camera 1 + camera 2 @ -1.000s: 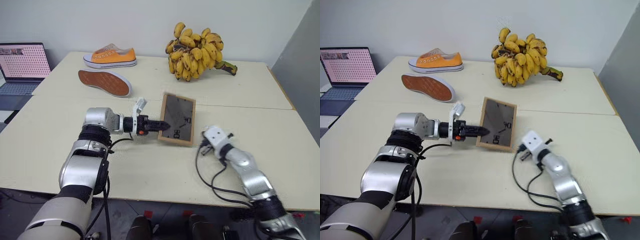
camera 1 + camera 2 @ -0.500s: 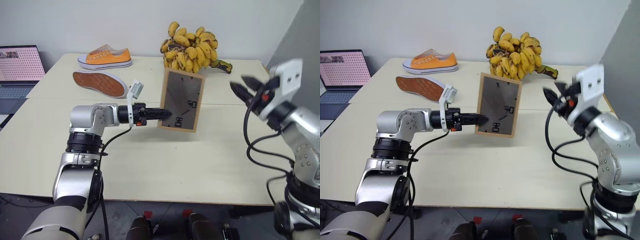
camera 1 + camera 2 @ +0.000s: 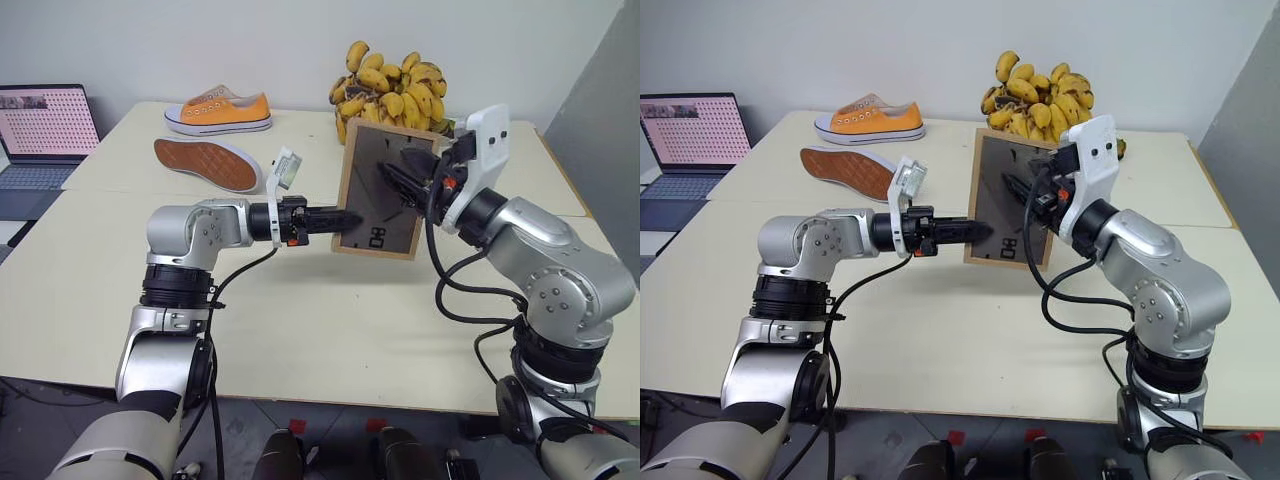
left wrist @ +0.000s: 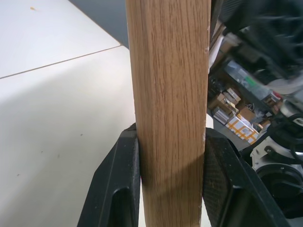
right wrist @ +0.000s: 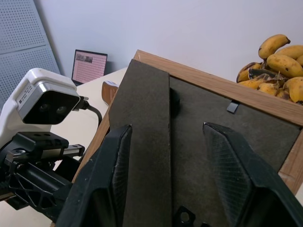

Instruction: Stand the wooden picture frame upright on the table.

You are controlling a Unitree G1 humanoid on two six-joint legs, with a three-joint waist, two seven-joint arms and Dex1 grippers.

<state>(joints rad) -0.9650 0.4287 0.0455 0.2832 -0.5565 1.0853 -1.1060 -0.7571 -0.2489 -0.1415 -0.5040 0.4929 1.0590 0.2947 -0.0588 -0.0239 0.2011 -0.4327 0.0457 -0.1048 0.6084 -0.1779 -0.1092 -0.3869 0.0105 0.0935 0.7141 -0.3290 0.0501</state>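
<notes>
Above the table (image 3: 300, 330), left gripper (image 3: 345, 218) (level) clamps the wooden picture frame (image 3: 383, 192); right gripper (image 3: 398, 185) gapes.

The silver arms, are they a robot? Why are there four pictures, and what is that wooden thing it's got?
Yes, they belong to a robot with two arms. Two pictures come from cameras in its head, looking down over the table. The other two come from small cameras on its wrists, so you see each claw up close.

The left claw is pinching the edge of the wooden picture frame and holding it up off the table. You are seeing the frame's dark back. The right claw is open, right at that back panel.

On the table there are also a bunch of bananas, an orange shoe and a second shoe lying sole up. A laptop sits off to the left.
</notes>
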